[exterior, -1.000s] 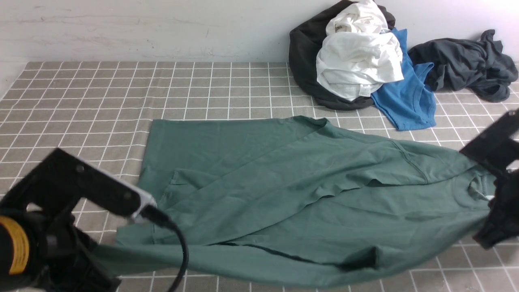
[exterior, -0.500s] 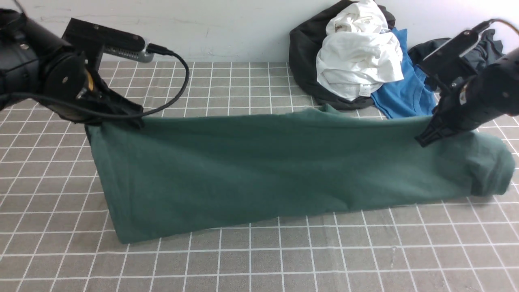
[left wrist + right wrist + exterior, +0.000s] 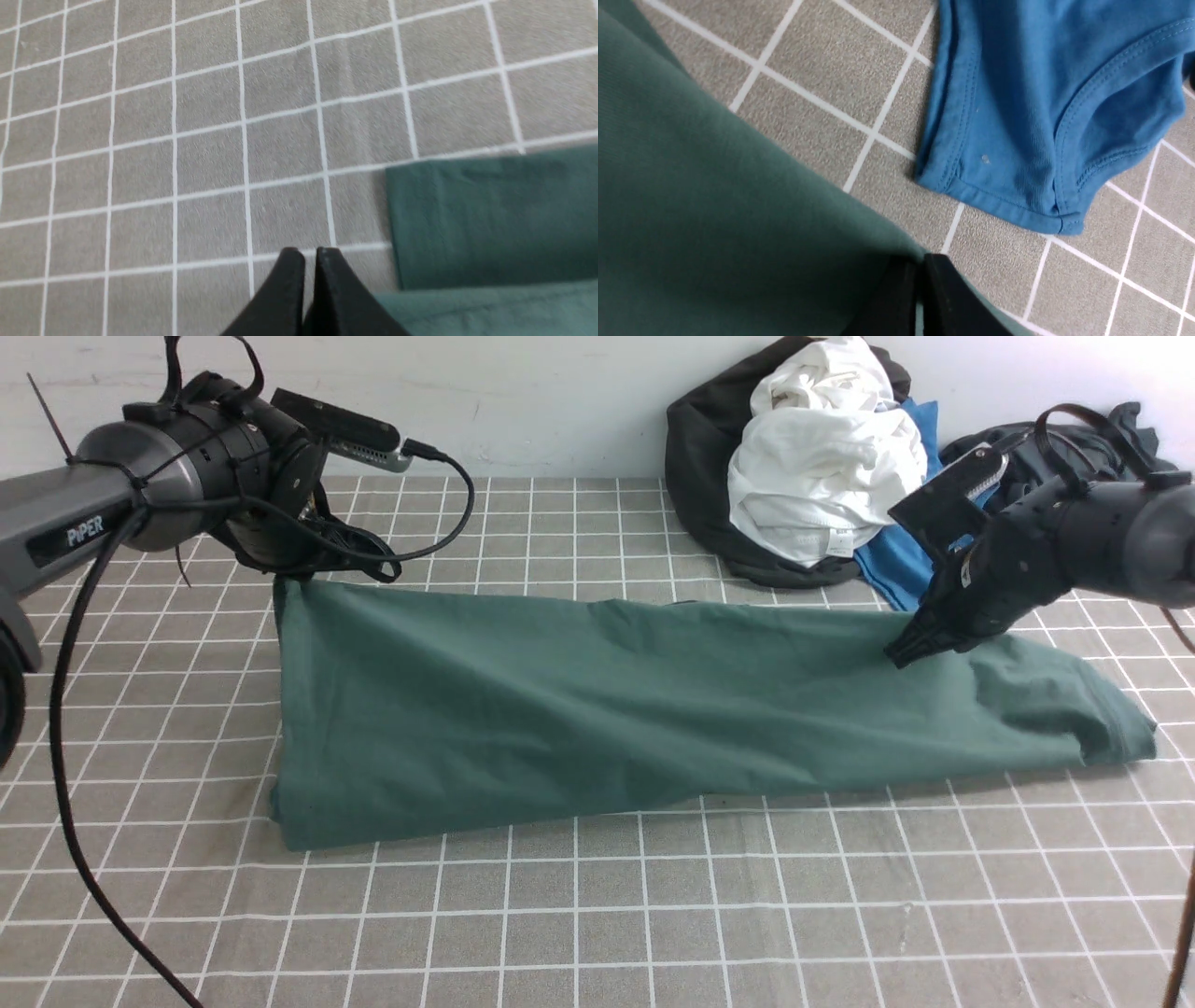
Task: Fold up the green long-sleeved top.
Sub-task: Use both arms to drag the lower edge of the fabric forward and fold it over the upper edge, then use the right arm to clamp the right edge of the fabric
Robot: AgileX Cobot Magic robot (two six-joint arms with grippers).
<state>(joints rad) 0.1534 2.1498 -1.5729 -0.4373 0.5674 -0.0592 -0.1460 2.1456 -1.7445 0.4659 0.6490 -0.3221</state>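
the grey checked tablecloth (image 3: pixel 597 915) fills the foreground, bare up to the near edge of the green long-sleeved top (image 3: pixel 653 709); the top lies across the middle of the table as a long band, doubled over on itself, its fold line running along the near side from the robot's left to its right; the band is widest at the left end and narrows toward the right, where it ends in a rounded, slightly rumpled end; along the far edge both arms hold the cloth; the left gripper (image 3: pixel 291 577) has its jaws closed on the far left corner, which rises a little off the table to meet it; in the left wrist view the two black fingers (image 3: pixel 327 280) are pressed together with green fabric just beside them; the right gripper (image 3: pixel 906 651) has its jaws closed on the far edge near the right end, and in the right wrist view the fingers (image 3: pixel 952 298) pinch the green fabric; just beyond that hand lies a blue shirt (image 3: pixel 882 574), apart from the green top; behind it sits a heap with a white garment (image 3: pixel 822 476) on a black garment (image 3: pixel 700 457), and a dark grey garment (image 3: pixel 1022 443) to the right; a pale wall (image 3: pixel 523 401) closes the back.
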